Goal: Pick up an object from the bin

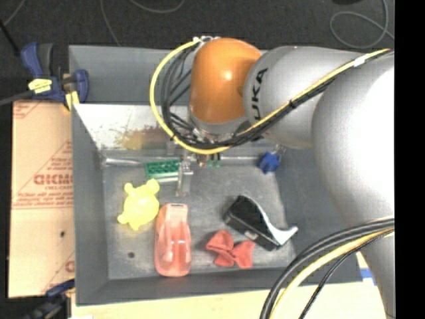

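green plastic piece (161, 169), small and flat, lies at eleven o'clock in the bin (212, 193), the gripper (182, 178) just at its three o'clock, spread or pressed together i cannot tell; it looks light, stiff and slick, best pinched across its narrow width.

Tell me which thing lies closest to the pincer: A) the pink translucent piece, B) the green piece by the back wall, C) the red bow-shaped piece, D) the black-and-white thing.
B: the pincer hangs right beside the green piece, while the others lie farther toward the front of the bin.
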Motion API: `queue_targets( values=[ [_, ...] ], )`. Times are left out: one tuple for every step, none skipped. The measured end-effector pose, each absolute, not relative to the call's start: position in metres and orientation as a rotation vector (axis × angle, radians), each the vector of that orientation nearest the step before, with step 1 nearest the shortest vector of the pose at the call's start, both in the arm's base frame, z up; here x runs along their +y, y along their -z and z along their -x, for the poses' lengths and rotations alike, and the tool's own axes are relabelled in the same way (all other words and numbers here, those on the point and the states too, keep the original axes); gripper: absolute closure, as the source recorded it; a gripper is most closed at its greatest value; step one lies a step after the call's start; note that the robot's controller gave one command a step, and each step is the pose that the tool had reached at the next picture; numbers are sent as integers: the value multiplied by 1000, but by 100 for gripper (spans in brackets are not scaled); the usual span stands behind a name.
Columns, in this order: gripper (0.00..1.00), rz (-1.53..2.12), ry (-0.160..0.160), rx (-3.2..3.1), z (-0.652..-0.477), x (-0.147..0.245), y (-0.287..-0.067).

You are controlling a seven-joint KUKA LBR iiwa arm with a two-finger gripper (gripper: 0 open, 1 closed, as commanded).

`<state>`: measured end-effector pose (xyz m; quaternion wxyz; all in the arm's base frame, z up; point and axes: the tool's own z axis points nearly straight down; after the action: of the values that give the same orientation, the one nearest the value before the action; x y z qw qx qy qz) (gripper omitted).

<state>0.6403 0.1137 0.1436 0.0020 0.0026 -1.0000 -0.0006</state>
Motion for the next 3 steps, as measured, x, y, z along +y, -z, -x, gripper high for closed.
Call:
queue_targets(
  values=[
    [0, -6, 3, -3145, -642, 113, -149],
    [0, 39, 7, -3152, -650, 113, -107],
    [100, 256, 7, -3137, -654, 109, -71]
  ],
)
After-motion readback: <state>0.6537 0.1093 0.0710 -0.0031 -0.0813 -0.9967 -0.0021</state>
